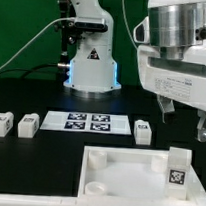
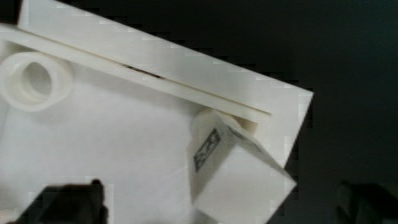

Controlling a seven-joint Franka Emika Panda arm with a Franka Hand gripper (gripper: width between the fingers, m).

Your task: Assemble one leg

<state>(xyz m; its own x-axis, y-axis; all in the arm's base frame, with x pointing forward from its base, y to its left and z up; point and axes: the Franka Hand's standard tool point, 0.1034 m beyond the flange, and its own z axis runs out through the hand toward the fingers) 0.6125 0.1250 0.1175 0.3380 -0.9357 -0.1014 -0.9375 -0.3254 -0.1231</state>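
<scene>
Leg upright near panel corner (edge-close), gripper seemingly open above.

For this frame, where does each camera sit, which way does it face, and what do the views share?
Exterior view: off the arm, low at the table edge, facing the arm's base across the marker board; the gripper hangs close at its right.
Wrist view: on the wrist, looking down on the panel; dark fingertips show.
Shared: the panel and the upright leg on it.
</scene>
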